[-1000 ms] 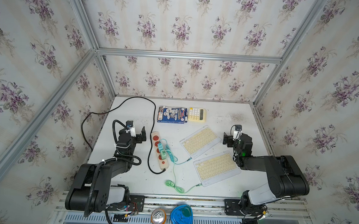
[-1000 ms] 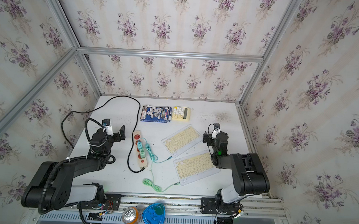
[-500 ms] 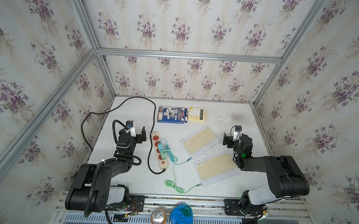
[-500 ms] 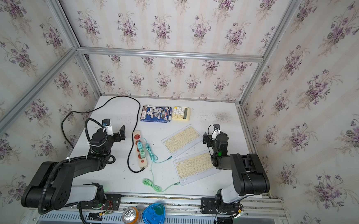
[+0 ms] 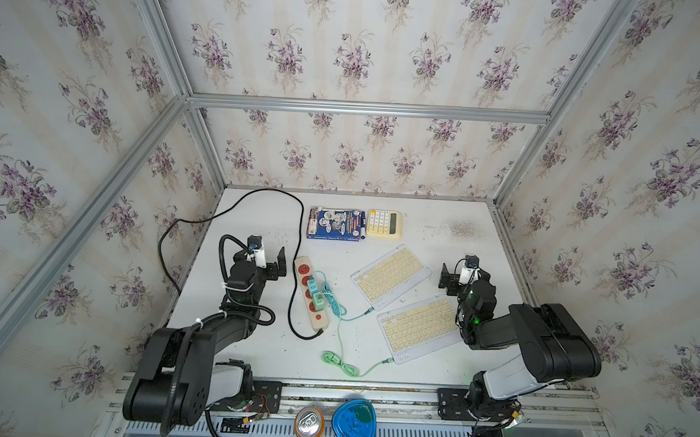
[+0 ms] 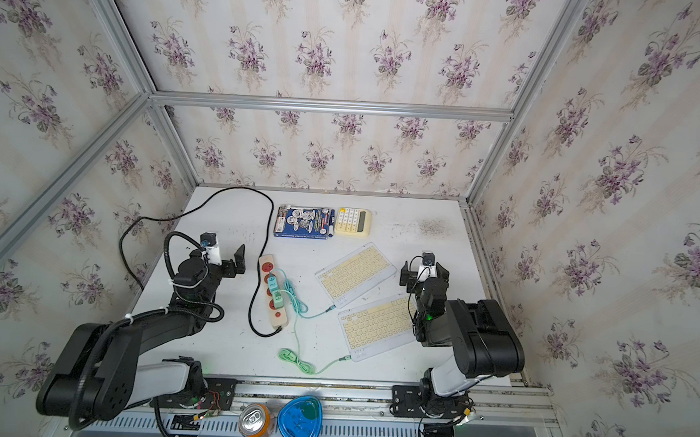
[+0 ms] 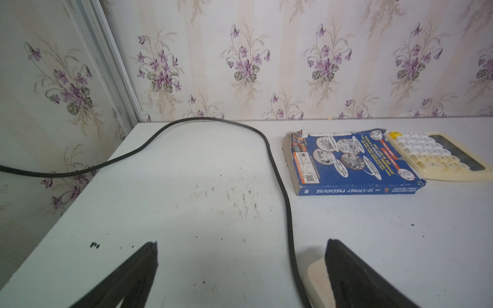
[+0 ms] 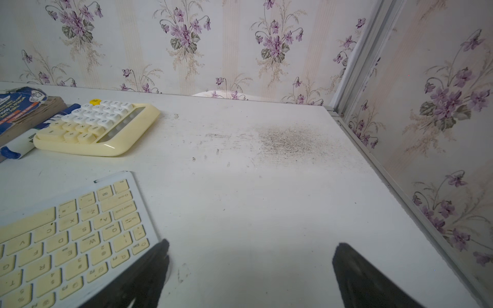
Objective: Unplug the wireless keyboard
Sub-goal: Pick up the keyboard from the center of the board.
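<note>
Not started really: both keyboards (image 5: 390, 278) look plugged into green cables (image 5: 336, 310). left gripper (image 7: 241, 244) and right gripper (image 8: 252, 242) jaws wide apart, empty.

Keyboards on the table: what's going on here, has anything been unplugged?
Nothing is unplugged yet. The far keyboard and the near keyboard each have a green cable plugged in, running to the power strip. The left hand is open and empty beside the strip's far end. The right hand is open and empty by the far keyboard's corner. Neither hand touches a cable.
</note>
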`<action>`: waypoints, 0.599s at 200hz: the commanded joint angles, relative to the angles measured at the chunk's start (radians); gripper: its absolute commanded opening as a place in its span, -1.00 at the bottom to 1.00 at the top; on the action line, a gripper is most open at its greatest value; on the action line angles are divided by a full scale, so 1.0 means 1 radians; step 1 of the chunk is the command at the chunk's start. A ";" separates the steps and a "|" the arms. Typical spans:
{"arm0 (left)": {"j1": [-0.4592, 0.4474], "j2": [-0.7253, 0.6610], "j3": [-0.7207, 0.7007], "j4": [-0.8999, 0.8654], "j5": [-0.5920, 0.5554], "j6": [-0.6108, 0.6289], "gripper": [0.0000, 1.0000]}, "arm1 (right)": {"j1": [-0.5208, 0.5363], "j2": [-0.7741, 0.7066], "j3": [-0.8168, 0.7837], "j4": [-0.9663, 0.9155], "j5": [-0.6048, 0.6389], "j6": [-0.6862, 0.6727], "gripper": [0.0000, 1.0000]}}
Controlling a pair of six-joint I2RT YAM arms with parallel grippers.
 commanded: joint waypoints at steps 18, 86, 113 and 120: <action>-0.010 -0.201 0.193 -0.532 -0.068 -0.136 0.99 | 0.046 -0.230 0.106 -0.345 0.091 -0.008 0.99; -0.008 -0.465 0.404 -0.897 0.332 -0.297 0.99 | 0.057 -0.641 0.398 -1.088 -0.134 0.447 0.99; -0.006 -0.553 0.370 -0.943 0.261 -0.435 0.99 | 0.055 -0.676 0.410 -1.174 -0.227 0.510 0.99; -0.006 -0.559 0.369 -0.966 0.234 -0.478 0.99 | 0.055 -0.701 0.390 -1.167 -0.247 0.524 0.99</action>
